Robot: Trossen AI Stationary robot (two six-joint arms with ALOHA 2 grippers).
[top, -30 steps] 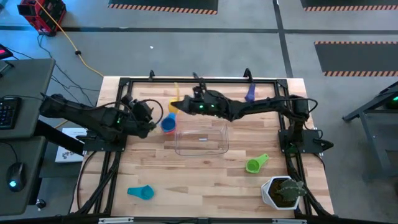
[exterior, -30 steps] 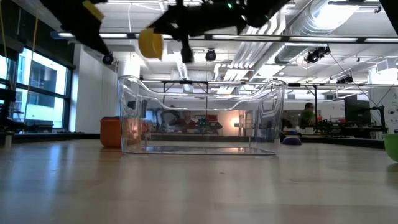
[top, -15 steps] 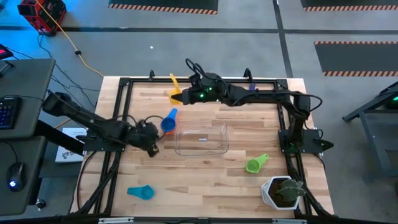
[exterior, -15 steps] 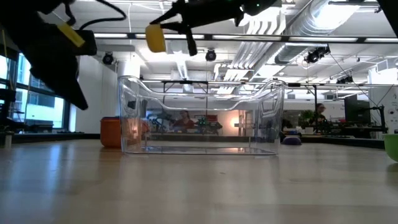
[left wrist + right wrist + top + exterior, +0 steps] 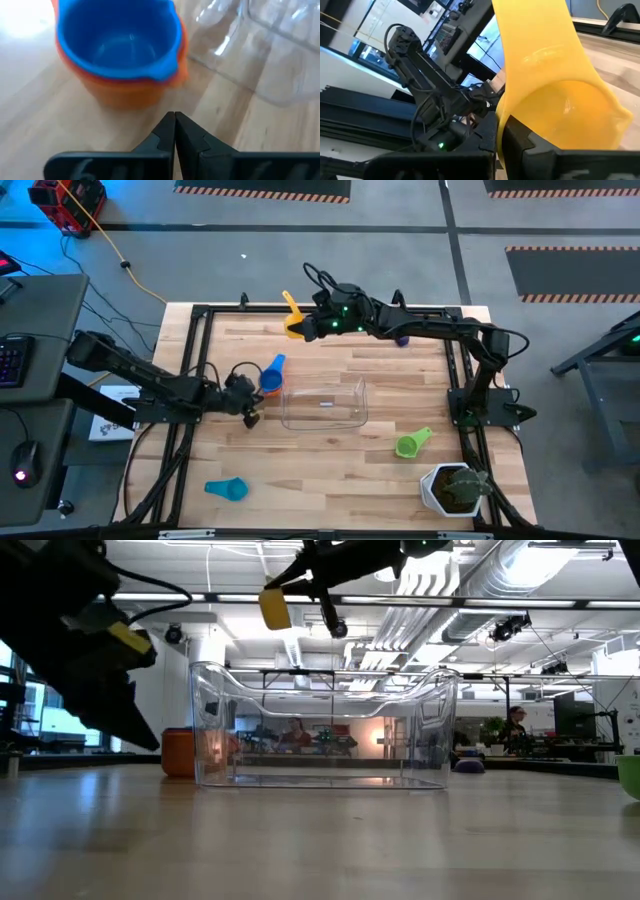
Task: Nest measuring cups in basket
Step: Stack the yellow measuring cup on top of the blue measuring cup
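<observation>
Tabletop (image 5: 330, 450): yellow cup (image 5: 293, 326) in right tool (image 5: 305, 330).

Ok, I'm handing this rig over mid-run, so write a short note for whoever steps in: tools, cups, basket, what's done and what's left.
Left tool: shut, empty, low beside the basket's left end, facing the blue cup nested in the orange cup.
Right tool: shut on the yellow cup, held high over the table's far edge.
Basket: mid-table, nothing in it.
Green cup lies right of the basket, light blue cup near the front left, a dark blue cup under the right arm at the far edge.
Done: blue in orange. Left: nest all cups in the basket.
</observation>
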